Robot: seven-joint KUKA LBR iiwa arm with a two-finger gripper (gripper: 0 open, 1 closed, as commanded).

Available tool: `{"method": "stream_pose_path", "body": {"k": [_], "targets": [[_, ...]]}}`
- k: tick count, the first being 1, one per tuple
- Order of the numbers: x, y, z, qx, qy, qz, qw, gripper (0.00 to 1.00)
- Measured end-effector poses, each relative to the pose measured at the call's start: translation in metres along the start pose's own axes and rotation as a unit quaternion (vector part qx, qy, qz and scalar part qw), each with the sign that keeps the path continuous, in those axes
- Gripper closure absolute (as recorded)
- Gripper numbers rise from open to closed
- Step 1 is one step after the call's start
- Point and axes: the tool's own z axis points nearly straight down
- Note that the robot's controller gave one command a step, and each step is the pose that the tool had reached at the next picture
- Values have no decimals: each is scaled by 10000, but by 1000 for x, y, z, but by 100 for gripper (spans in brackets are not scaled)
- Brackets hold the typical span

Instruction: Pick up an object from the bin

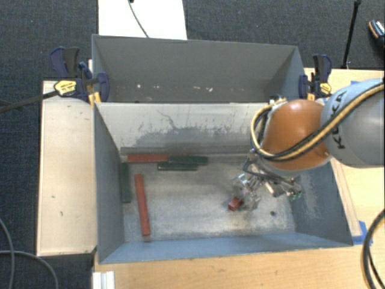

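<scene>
My gripper [245, 198] hangs low over the right half of the bin floor, below the arm's orange cover. A small red block [234, 205] lies right at its fingertips, touching or just beside them; I cannot tell whether it sits between them. A long red bar [142, 204] lies lengthwise at the left of the floor, well away from the gripper.
Along the back wall lie a red bar [146, 158] and a dark green bar [183, 162], end to end. Another dark green bar [125, 182] lies against the left wall. The arm comes in over the bin's right rim.
</scene>
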Motion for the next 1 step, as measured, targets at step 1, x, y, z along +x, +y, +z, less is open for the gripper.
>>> {"method": "stream_pose_path", "body": {"k": [1], "targets": [[18, -19, -179, 37, -48, 105, 9999, 100]]}}
